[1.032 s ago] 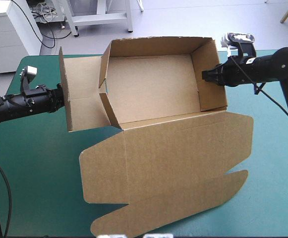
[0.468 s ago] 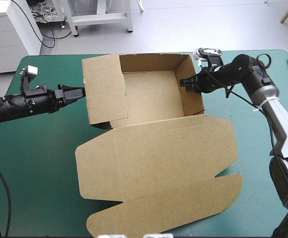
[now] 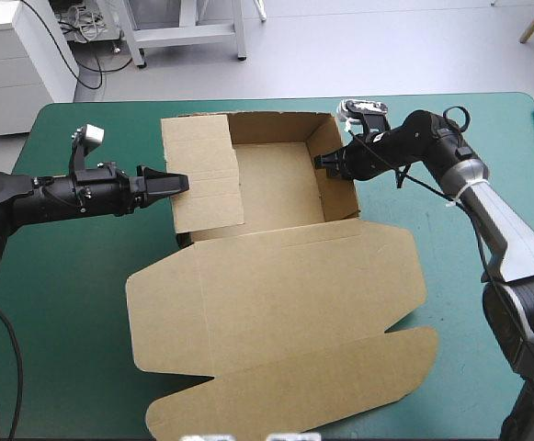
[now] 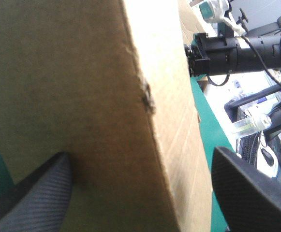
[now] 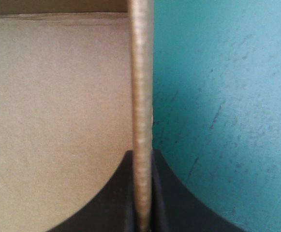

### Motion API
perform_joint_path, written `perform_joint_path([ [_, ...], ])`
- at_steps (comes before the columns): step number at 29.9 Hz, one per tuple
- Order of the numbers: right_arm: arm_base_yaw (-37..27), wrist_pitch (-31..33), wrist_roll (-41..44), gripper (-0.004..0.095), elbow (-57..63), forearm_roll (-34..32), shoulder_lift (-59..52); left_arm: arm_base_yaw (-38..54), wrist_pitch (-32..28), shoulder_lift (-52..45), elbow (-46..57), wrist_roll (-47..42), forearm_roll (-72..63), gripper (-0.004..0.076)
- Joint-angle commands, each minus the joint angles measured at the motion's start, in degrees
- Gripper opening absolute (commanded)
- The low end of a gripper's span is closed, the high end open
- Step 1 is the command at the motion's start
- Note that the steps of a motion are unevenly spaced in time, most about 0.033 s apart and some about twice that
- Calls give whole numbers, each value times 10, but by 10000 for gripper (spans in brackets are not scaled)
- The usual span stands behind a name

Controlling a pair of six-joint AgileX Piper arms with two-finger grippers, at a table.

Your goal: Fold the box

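Two claws at the box (image 3: 276,294), which sits between them. My left claw (image 3: 176,182): spread, left flap (image 3: 202,179) edge in its gap, tray (image 3: 280,179) beyond it. My right claw (image 3: 327,165): pinched on the right wall (image 3: 340,195).

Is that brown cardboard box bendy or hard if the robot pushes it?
Probably stiff but foldable: the brown cardboard box has walls standing upright along creases. Likely light, since the right end effector grips just one thin wall. Its flat lid probably hinges if lifted.
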Motion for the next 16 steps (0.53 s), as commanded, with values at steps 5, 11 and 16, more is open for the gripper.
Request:
perform_joint_path([
  [5,39,-24,11,-14,-15,21,-30,-37,4,-21,-18,-83,81,565],
  [11,93,-36,54,-14,-15,-62,-30,-58,-25,-21,-18,-178,202,564],
  [16,120,-39,76,-14,-15,-90,-30,-82,-92,-21,-18,-283,286,505],
])
